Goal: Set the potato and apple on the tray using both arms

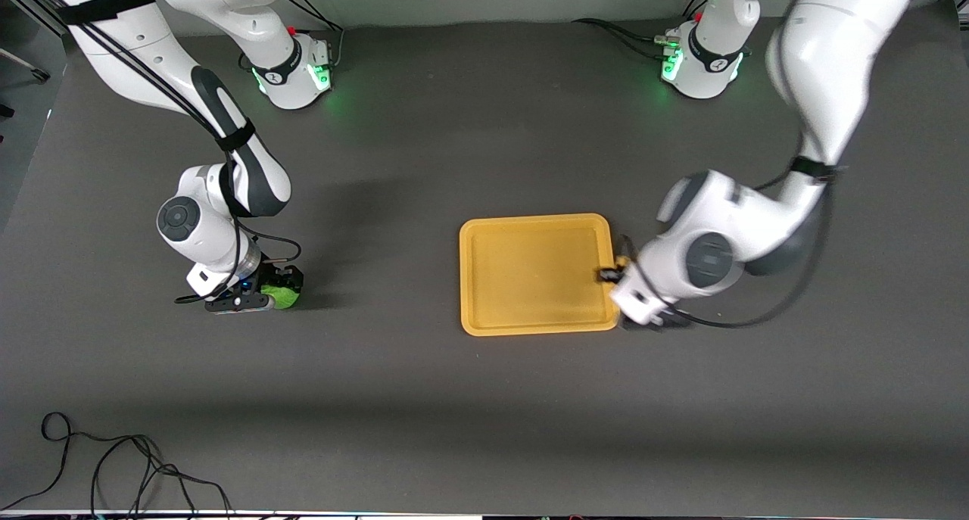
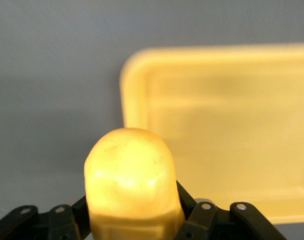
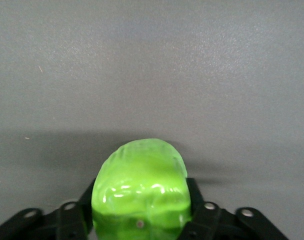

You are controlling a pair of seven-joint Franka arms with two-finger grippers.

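The potato [image 2: 129, 185], a yellow-orange lump, sits pinched between the fingers of the left gripper [image 1: 617, 272], which hangs just above the edge of the tray [image 1: 530, 274] at the tray's end toward the left arm's side of the table. In the front view only a sliver of the potato [image 1: 622, 262] shows beside the gripper's black fingers, the rest being hidden under the white wrist of the left arm [image 1: 719, 240]. In the left wrist view the tray [image 2: 227, 125] lies empty on the grey table [image 2: 52, 75], with one rounded corner and its low rim plain to see, and the black finger links press against both flanks of the potato. The apple [image 3: 140, 187], bright green and bumpy, is clamped in the right gripper [image 1: 281, 287] low over the table toward the right arm's end, well apart from the tray. In the front view the apple [image 1: 285, 297] peeks out green beneath the black gripper body, with the right arm [image 1: 227, 194] bent down steeply above it. The right wrist view shows nothing but grey table surface [image 3: 152, 65] around the apple, and whether the apple touches the table I cannot tell. A loose black cable [image 1: 129, 459] lies coiled on the table near the front camera, toward the right arm's end.
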